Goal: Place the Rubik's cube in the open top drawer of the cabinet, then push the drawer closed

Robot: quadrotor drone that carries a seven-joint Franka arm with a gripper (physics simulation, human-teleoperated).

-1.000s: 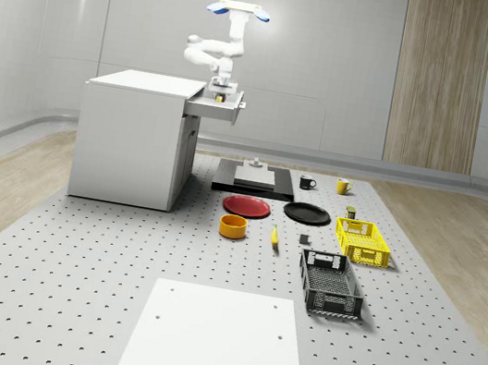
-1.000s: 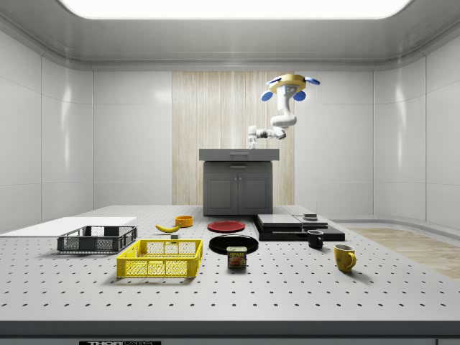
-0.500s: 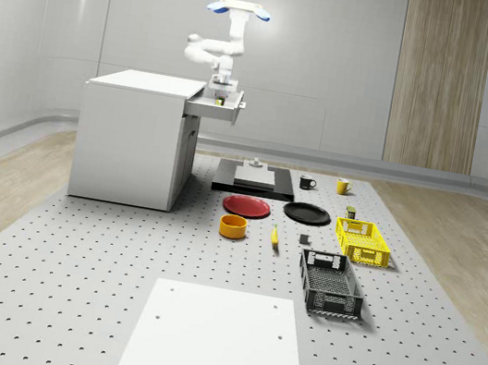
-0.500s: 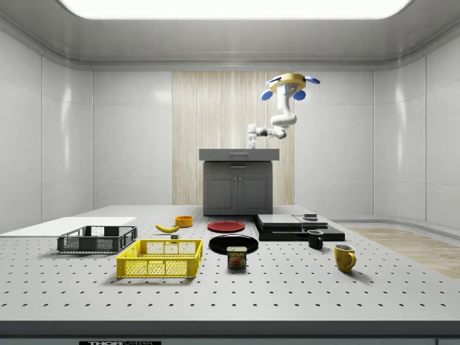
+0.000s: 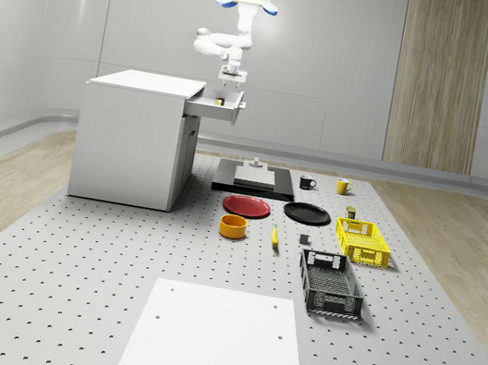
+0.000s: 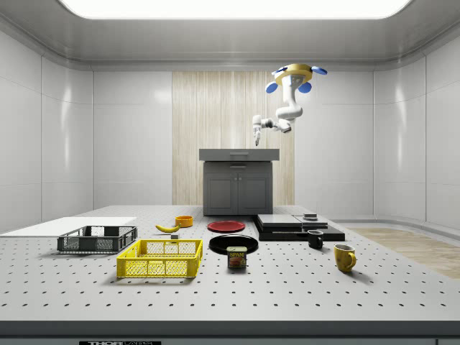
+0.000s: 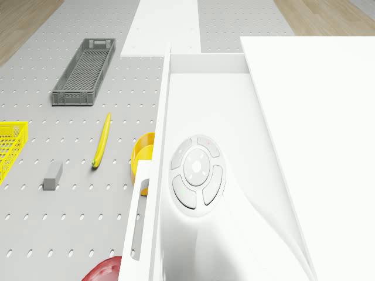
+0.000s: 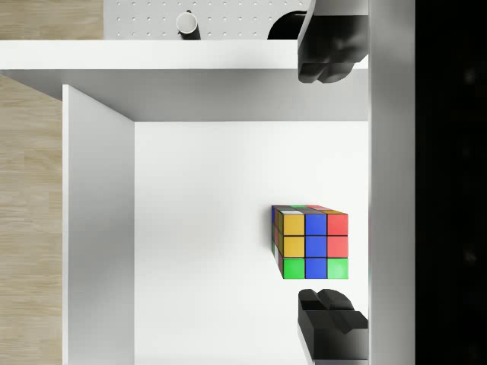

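White drawer [image 8: 205, 251] walls surround the cube [image 8: 310, 242] (loose on the floor). We hover above it, gripper [image 8: 329, 182] spread wide, holding nothing.

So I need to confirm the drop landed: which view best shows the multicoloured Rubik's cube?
The wrist view: the multicoloured Rubik's cube lies on the white drawer's floor, apart from both open black fingers, with its coloured faces plain. The whole-scene view gives a small yellow speck in the drawer.
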